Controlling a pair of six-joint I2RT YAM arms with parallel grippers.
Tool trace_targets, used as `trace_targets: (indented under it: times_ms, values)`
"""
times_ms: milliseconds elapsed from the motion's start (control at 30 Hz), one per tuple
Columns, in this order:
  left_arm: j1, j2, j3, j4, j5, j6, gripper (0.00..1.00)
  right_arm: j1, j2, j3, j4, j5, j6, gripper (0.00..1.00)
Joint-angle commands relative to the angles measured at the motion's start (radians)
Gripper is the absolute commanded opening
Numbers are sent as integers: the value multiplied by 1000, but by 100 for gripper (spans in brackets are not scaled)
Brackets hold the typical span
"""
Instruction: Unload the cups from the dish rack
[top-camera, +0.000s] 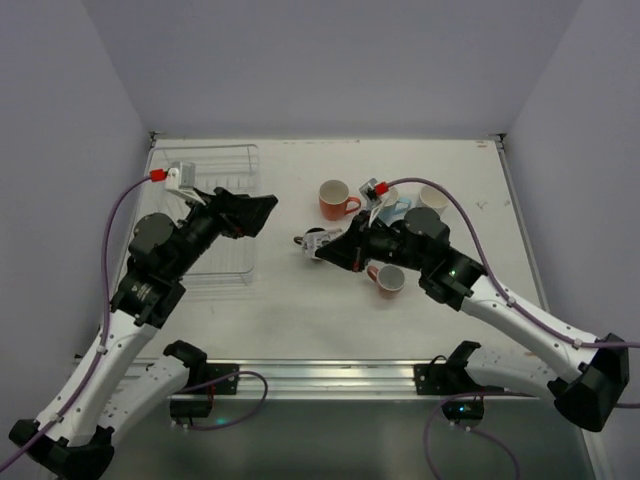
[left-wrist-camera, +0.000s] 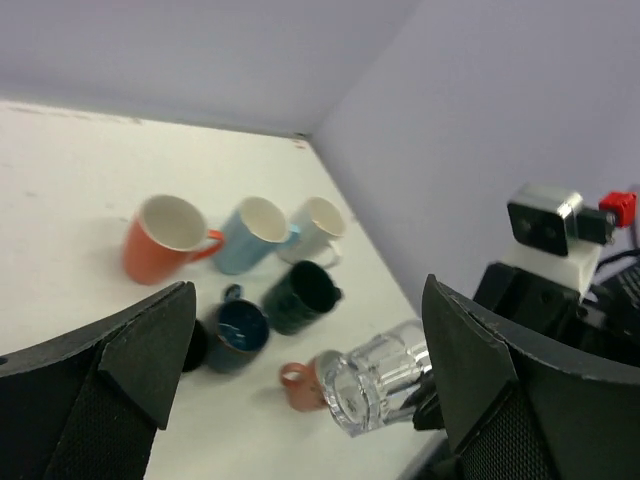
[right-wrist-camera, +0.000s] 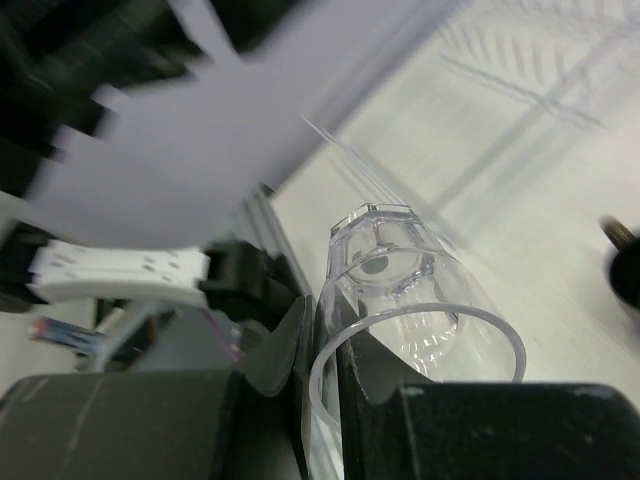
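My right gripper (top-camera: 335, 246) is shut on the rim wall of the clear glass (top-camera: 318, 243), one finger inside and one outside (right-wrist-camera: 322, 350), and holds it tilted above the table. The glass (right-wrist-camera: 410, 300) also shows in the left wrist view (left-wrist-camera: 380, 385). My left gripper (top-camera: 255, 213) is open and empty at the right edge of the wire dish rack (top-camera: 215, 170); no cup shows in the rack. On the table stand the orange (left-wrist-camera: 160, 238), light blue (left-wrist-camera: 248, 232), white (left-wrist-camera: 315, 228), dark green (left-wrist-camera: 300, 295), navy (left-wrist-camera: 235, 335) and salmon pink (left-wrist-camera: 300, 385) mugs. The dark brown mug (left-wrist-camera: 197, 345) is partly hidden.
The mugs cluster at the table's middle right, around and under my right arm (top-camera: 440, 260). In the top view I see the orange (top-camera: 335, 198), light blue (top-camera: 392, 205), white (top-camera: 432, 197) and salmon pink (top-camera: 388, 280) ones. Walls close the table on three sides.
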Motion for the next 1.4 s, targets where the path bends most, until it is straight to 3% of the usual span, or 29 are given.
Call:
trace_targets:
  times_ms: [0,233,367,533,967,1100,1133,1367]
  values:
    - [6,22,122,-399,-188,301,100,13,3,25,-506,89,-215,0]
    - [6,-150,-8,-495,-307,398,100,164,104,20,-680,355,-281,0]
    - [6,-221,-103,-450,-293,394,100,234,297,97,-697,445,-287,0]
    - [6,-265,-101,-441,-314,406,100,272,460,185,-782,617,-304,0]
    - [18,-311,-111,-440,-304,414,100,300,651,258,-804,683,-321,2]
    - [23,-313,-111,-440,-302,414,100,301,639,263,-804,691,-319,20]
    - [23,-311,-111,-440,-302,415,100,301,621,264,-806,691,-321,32]
    - [35,-305,-106,-440,-316,415,100,313,457,266,-807,662,-310,70]
